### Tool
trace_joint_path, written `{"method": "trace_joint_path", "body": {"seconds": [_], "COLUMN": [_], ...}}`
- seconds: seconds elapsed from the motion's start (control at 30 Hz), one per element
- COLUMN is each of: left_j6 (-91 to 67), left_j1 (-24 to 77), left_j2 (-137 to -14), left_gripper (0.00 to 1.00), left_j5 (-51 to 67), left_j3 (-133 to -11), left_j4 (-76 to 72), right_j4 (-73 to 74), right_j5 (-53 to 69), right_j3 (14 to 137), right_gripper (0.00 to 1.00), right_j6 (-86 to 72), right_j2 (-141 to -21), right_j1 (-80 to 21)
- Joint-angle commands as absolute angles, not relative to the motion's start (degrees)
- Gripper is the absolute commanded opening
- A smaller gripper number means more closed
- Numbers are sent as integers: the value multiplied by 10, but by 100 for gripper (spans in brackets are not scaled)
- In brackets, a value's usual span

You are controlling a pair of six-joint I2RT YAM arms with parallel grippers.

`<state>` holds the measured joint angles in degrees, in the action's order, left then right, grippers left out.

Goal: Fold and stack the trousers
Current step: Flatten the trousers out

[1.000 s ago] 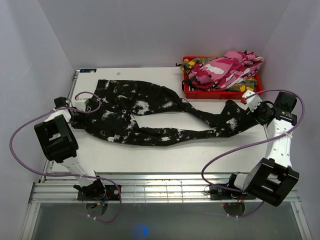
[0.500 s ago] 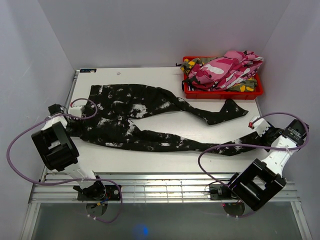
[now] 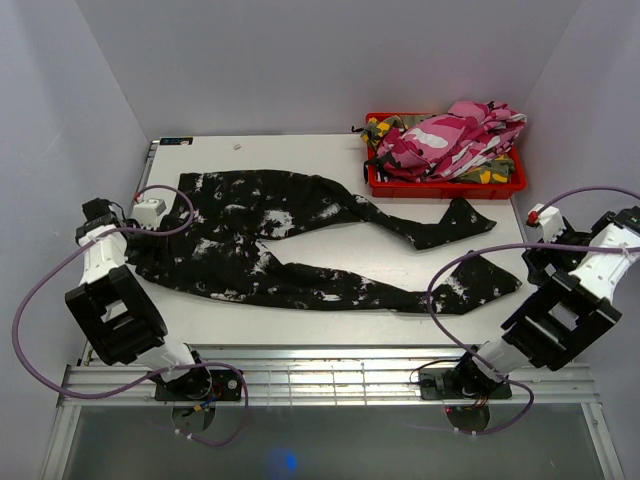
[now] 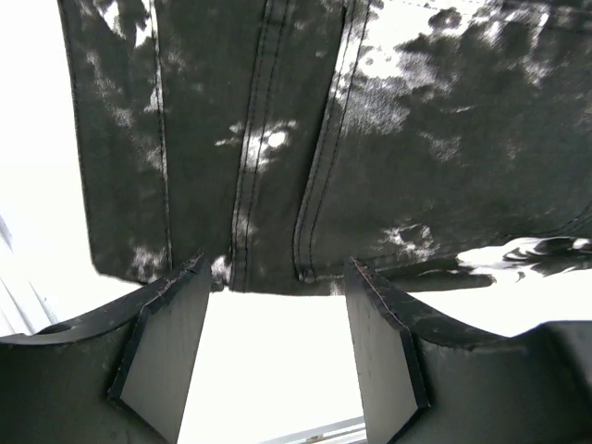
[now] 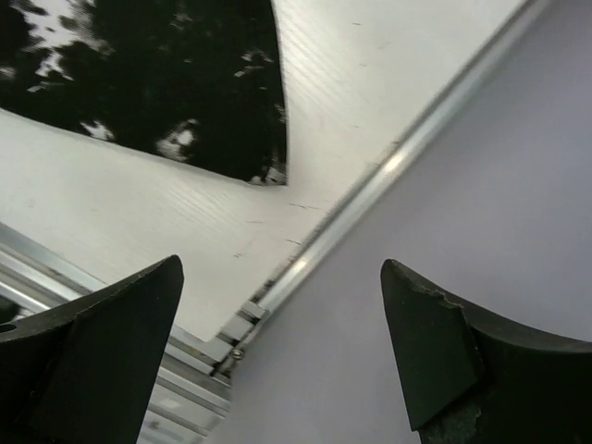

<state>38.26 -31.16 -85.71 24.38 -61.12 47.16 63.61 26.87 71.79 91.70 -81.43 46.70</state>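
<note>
Black trousers [image 3: 270, 240]: they lie spread flat on the white surface [image 3: 300, 155], with the waist at the left and both legs running to the right.
Other trousers: the pink camouflage pair [image 3: 455, 135] is heaped in the red basket [image 3: 445, 187] at the far right corner, not folded.
Just changed: a second ago both claws were pinching the black pair, one at the waist and one at a leg end, and were dragging it toward the near edge. Now both have let go, and the nearer leg lies stretched out.
Left claw [image 4: 277, 277]: spread and holding nothing.
Right claw [image 5: 282, 268]: spread wide, empty, lifted away to the right.
Meaning for the task: in my judgement the flattening is finished. The first fold is not yet begun, and nothing is stacked.
Top view only: it shows the whole shape, with the two legs apart like a fork.
Left wrist view only: the waist edge with its seams lies right at the fingertips, not between them.
Right wrist view only: one leg corner lies well clear of the fingers, near the rail of the surface.
</note>
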Motion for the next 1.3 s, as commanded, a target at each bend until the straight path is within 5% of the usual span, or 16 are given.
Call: {"method": "trace_joint_path", "body": {"seconds": [0.0, 0.4, 1.03, 1.13, 1.23, 1.27], "left_j6": [387, 351, 338, 337, 337, 336], "left_j1": [-311, -298, -297, -297, -297, -297], "left_j2": [-877, -933, -969, -972, -977, -979], "left_gripper": [70, 69, 69, 69, 68, 68], "left_j5": [287, 317, 316, 316, 311, 310], "left_j3": [-642, -672, -667, -668, -670, -671], "left_j4": [491, 485, 455, 454, 454, 453], "right_j4": [733, 523, 524, 539, 561, 576], "right_j5": [265, 182, 171, 174, 174, 176], "right_j3": [757, 787, 794, 800, 808, 811], "right_gripper": [92, 90, 77, 71, 53, 39], "right_j6": [862, 587, 625, 629, 644, 651], "right_j2": [-876, -990, -1089, -1100, -1105, -1104], "right_j1": [433, 245, 150, 137, 131, 131]}}
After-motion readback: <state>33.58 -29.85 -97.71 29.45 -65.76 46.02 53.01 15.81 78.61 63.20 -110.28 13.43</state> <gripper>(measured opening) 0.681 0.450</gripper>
